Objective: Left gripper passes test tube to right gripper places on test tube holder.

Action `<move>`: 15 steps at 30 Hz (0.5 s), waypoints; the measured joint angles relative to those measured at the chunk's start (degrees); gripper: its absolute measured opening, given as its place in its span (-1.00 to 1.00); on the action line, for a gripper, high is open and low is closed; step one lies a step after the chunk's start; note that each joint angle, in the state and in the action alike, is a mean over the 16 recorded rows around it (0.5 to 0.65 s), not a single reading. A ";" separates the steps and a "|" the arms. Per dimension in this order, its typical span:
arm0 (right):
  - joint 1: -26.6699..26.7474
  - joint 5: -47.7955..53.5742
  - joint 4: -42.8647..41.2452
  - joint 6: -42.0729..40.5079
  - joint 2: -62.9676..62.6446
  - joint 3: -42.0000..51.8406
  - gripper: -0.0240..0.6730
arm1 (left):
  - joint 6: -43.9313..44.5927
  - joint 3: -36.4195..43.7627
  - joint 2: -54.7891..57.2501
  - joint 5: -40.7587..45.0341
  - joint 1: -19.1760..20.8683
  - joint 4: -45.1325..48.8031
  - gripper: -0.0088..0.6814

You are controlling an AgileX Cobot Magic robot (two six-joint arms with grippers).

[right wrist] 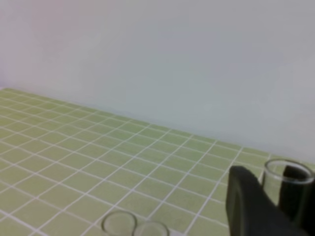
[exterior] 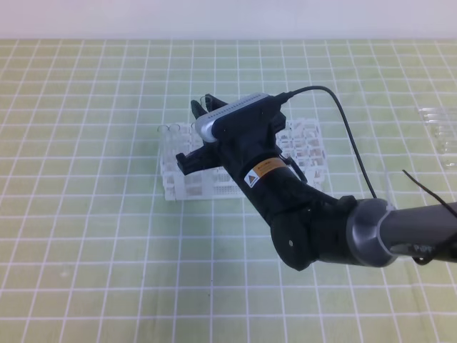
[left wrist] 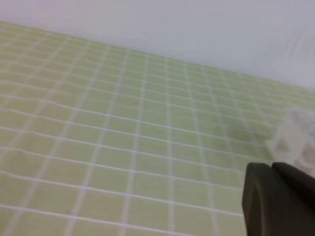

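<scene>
My right gripper (exterior: 191,134) hangs over the left half of the white test tube holder (exterior: 178,184), reaching in from the lower right. In the right wrist view the clear test tube (right wrist: 288,173) stands upright between the black fingers (right wrist: 246,199), with its open rim above them; the right gripper (right wrist: 274,199) is shut on it. The tube's rim (exterior: 208,98) barely shows from above. Only the wrist view shows my left gripper (left wrist: 278,194), whose fingers lie together with nothing between them. The holder (left wrist: 298,135) is a white blur beyond it.
Other clear tubes stand in the holder, with rims at its left end (exterior: 171,129) and below the right wrist camera (right wrist: 119,223). More loose tubes (exterior: 439,128) lie at the right edge of the green gridded mat (exterior: 86,214). A black cable (exterior: 350,121) arcs above the arm.
</scene>
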 joint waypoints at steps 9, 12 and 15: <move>0.00 0.90 -0.07 0.06 -0.02 0.00 -0.50 | 6.32 0.27 0.02 -2.91 0.00 -12.13 -0.98; 0.00 1.06 -0.10 0.08 -0.07 0.00 -0.35 | 9.54 0.14 0.23 -2.87 0.00 -15.07 -0.98; 0.00 1.08 -0.09 0.10 -0.11 0.00 -0.17 | 14.38 0.14 0.23 -2.84 0.00 -19.27 -0.98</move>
